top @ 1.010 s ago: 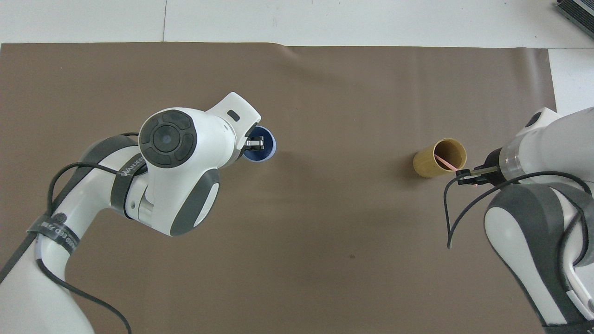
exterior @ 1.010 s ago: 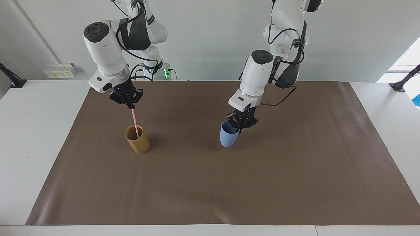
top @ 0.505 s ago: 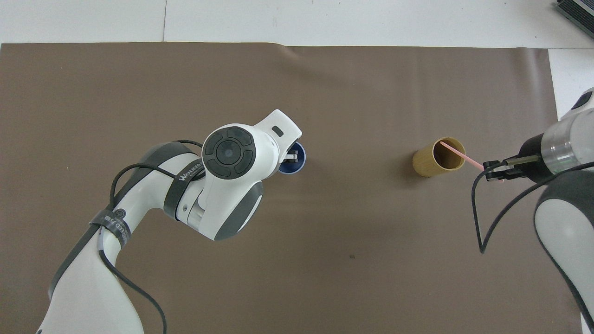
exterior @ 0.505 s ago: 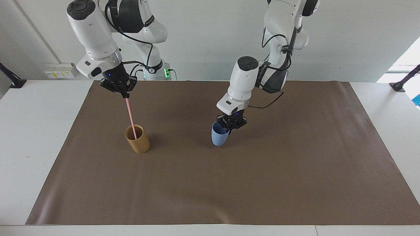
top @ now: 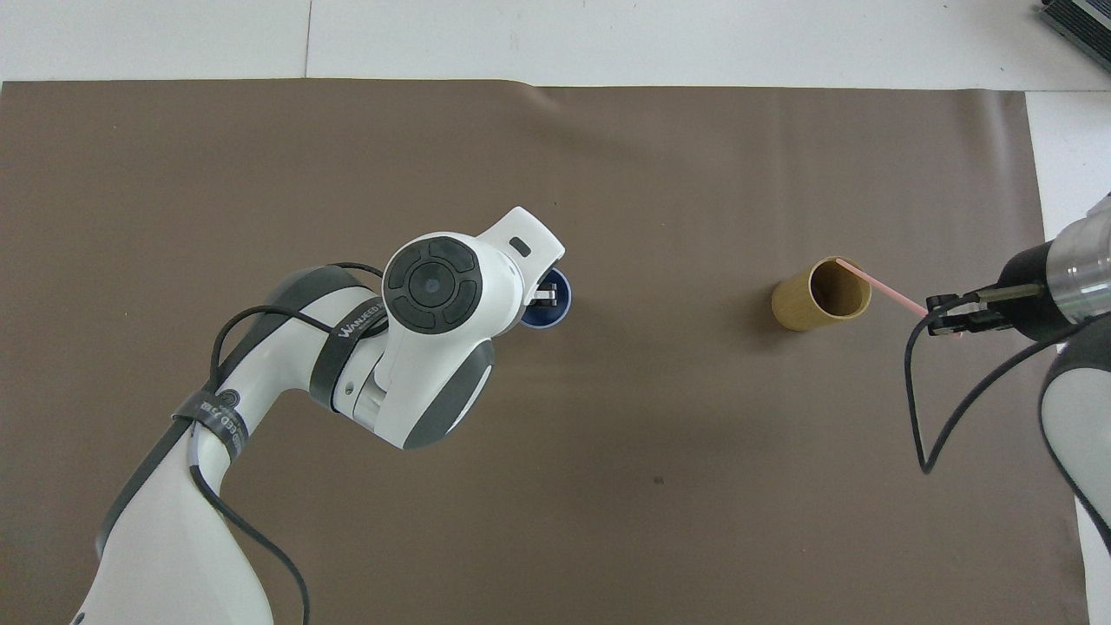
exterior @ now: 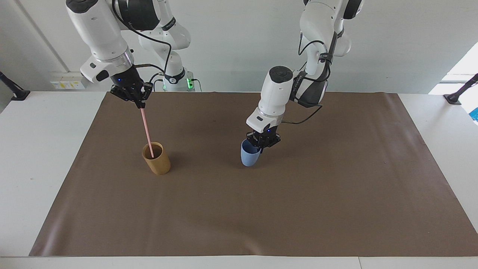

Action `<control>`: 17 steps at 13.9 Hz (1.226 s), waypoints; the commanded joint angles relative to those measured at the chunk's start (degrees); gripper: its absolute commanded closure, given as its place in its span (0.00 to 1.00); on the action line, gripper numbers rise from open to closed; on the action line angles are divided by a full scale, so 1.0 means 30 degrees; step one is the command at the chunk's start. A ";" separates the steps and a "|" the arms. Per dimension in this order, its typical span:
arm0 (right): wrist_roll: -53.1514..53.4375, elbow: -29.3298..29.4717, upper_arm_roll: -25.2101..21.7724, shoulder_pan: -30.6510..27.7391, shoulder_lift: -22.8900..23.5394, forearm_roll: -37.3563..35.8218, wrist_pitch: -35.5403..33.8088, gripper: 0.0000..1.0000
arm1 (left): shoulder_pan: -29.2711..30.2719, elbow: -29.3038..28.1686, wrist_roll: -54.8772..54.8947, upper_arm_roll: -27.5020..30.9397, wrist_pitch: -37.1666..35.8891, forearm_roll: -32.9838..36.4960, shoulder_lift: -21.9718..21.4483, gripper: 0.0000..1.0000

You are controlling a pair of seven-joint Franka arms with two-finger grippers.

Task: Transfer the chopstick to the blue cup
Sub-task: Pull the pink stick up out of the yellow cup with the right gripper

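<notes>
1. A brown mat (exterior: 261, 209) covers the white surface (exterior: 37, 149) before a pale wall.
2. Counted: one chopstick (exterior: 146, 130), one blue cup (exterior: 249, 155), one tan cup (exterior: 157, 158), two arms.
3. The right gripper (exterior: 141, 105), fingers closed on the chopstick's top end, holds it tilted, its lower tip inside the tan cup near the right arm's end.
4. The left gripper (exterior: 262, 146) has its fingers clamped on the blue cup's rim, mid-mat.

Facing view taken high across table (exterior: 22, 149), robots faced. Overhead view shot steeply down, closer in. Brown mat (top: 608, 174) shared.
</notes>
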 commanded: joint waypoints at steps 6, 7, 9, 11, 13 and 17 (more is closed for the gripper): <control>0.0291 0.1473 0.0068 -0.0335 0.0046 0.0634 -0.2356 1.00 | -0.0231 0.0420 -0.0839 0.0298 0.0780 0.0752 0.1081 1.00; 0.0320 0.1473 0.0068 -0.0335 0.0046 0.0634 -0.2562 1.00 | -0.0173 0.0420 -0.1158 0.0298 0.1070 0.0722 0.1081 0.82; 0.0813 0.1532 0.0126 -0.0306 0.0045 0.0663 -0.2914 1.00 | -0.0115 0.0303 -0.1747 0.0298 0.2270 0.0722 0.1197 0.00; 0.2276 0.1939 0.0244 -0.0161 0.0133 0.0722 -0.3264 1.00 | -0.0114 0.0361 -0.1835 0.0298 0.2216 0.0692 0.1169 0.00; 0.3390 0.2059 0.0244 -0.0072 0.0250 0.1858 -0.3267 1.00 | -0.0056 0.0419 -0.1806 0.0327 0.1722 0.0663 0.0820 0.00; 0.7635 0.2059 0.0769 0.0366 0.0280 0.2623 -0.2946 1.00 | 0.1227 0.0712 -0.1485 0.0533 -0.1294 0.0692 -0.1374 0.00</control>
